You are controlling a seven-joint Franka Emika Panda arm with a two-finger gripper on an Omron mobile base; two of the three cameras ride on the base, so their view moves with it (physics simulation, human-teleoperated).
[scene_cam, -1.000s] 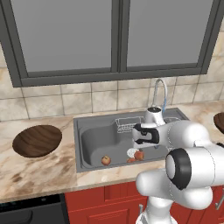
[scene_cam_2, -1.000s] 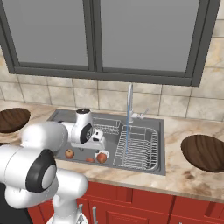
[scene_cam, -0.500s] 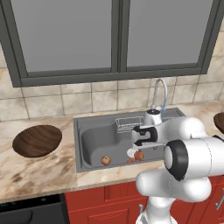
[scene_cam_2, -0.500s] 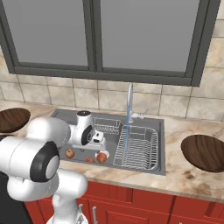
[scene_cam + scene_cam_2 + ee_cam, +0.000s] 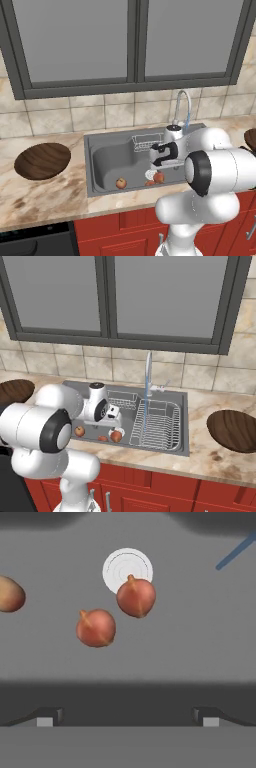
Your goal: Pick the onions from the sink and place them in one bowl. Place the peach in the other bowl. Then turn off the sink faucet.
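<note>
Two onions (image 5: 136,597) (image 5: 96,628) lie on the sink (image 5: 107,160) floor by the white drain (image 5: 120,568), one overlapping it; peach (image 5: 10,594) just beyond them. Gripper (image 5: 128,718) hovers above the drain, spread wide, holding nothing. Faucet (image 5: 181,107) runs.

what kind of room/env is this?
A rendered home kitchen, most likely: a steel sink with a gooseneck faucet set in a marble-look counter, tiled backsplash below a window, red cabinets underneath.

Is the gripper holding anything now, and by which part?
Nothing is held. The gripper is open above the sink; both onions lie on its floor.
</note>
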